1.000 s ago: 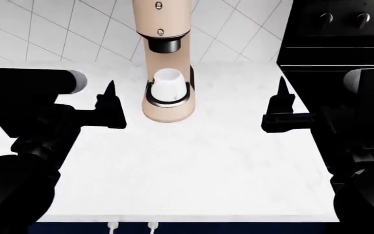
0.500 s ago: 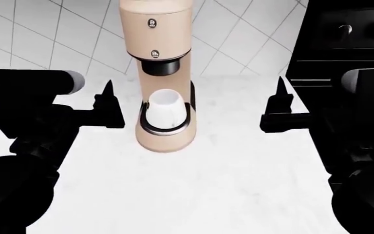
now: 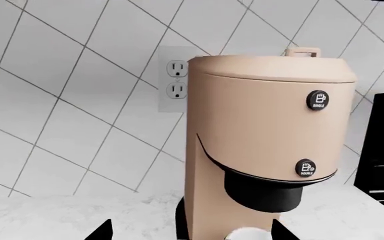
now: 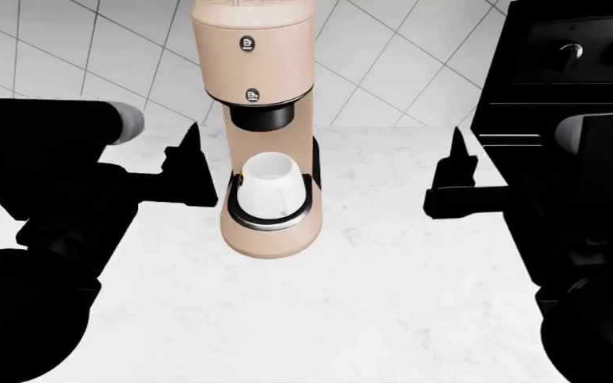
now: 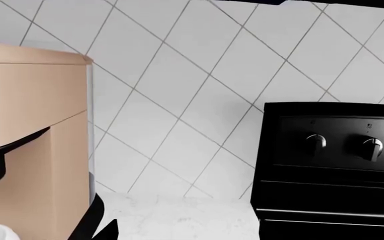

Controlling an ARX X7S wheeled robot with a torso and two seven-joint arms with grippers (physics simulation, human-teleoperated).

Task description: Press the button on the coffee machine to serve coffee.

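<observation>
White marble-patterned countertop [image 4: 392, 303] filled the lower head view, backed by a diagonally tiled white wall [image 4: 392, 72]. Black oven [image 4: 573, 72] stood at the far right against the wall, two round knobs showing in the right wrist view [image 5: 315, 142]. Coffee machine [image 4: 259, 96], tall and tan-beige, stood upright on the counter near the wall, left of centre, well apart from the oven. Its black spout collar [image 4: 261, 116] sat above a white cup [image 4: 269, 183] resting in the black-rimmed round base [image 4: 272, 223]. Two small dark buttons sat on its front, one high [image 4: 247, 43], one just above the collar [image 4: 252, 96]; left wrist view read them as "single" [image 3: 318, 100] and "double" [image 3: 305, 168]. A wall outlet [image 3: 176, 80] showed behind the machine. Left gripper [image 4: 187, 155] hung just beside the machine's left flank, fingers spread, holding nothing; contact could not be judged. Right gripper [image 4: 458, 171] hovered well apart on the right, between machine and oven, empty; its finger spread could not be told.
</observation>
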